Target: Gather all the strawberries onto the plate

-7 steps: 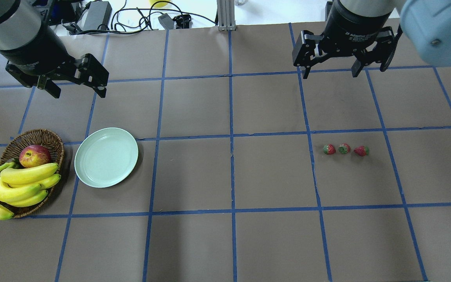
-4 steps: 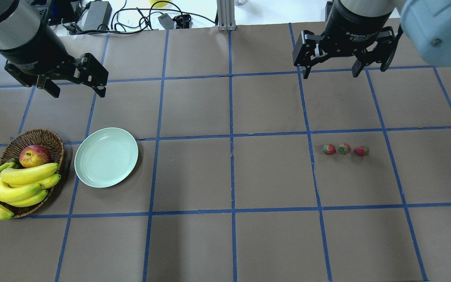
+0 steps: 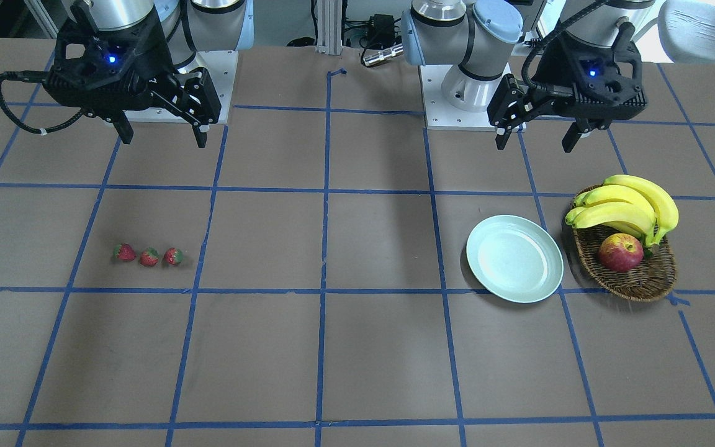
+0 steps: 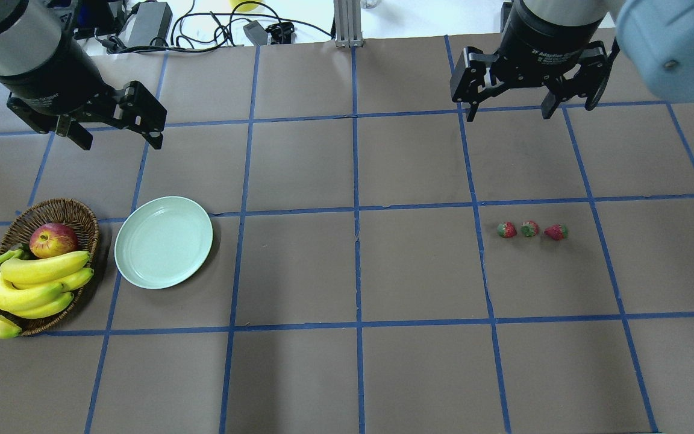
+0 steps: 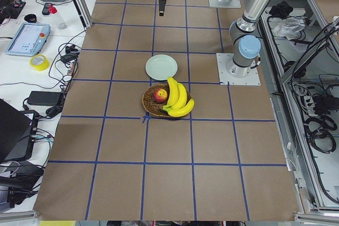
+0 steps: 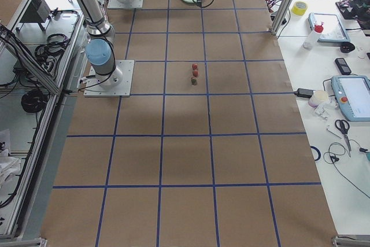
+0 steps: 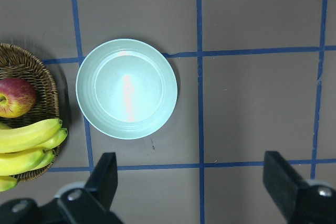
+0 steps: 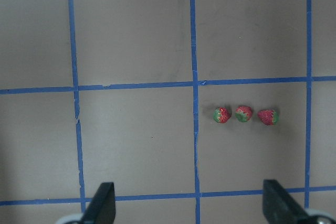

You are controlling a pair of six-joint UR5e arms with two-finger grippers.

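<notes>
On the table's right half, strawberries (image 4: 531, 229) sit in a row, untouched. The plate (image 4: 163, 242) is empty, well apart from them by the basket (image 4: 85, 217). Left gripper (image 4: 120, 144) and right gripper (image 4: 508, 114) hang wide open and have barely moved in the last second. I'd say nothing has started.

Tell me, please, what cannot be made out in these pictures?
- Exterior right view: strawberries too small for any detail.
- Left wrist view: basket and bananas cut off by the left edge.
- Overhead view: basket floor mostly hidden under bananas and apple.

Robotics lab, tape-gridded table (image 4: 419, 265), teach pendants (image 6: 351, 93), loose cables (image 5: 320, 125)
</notes>
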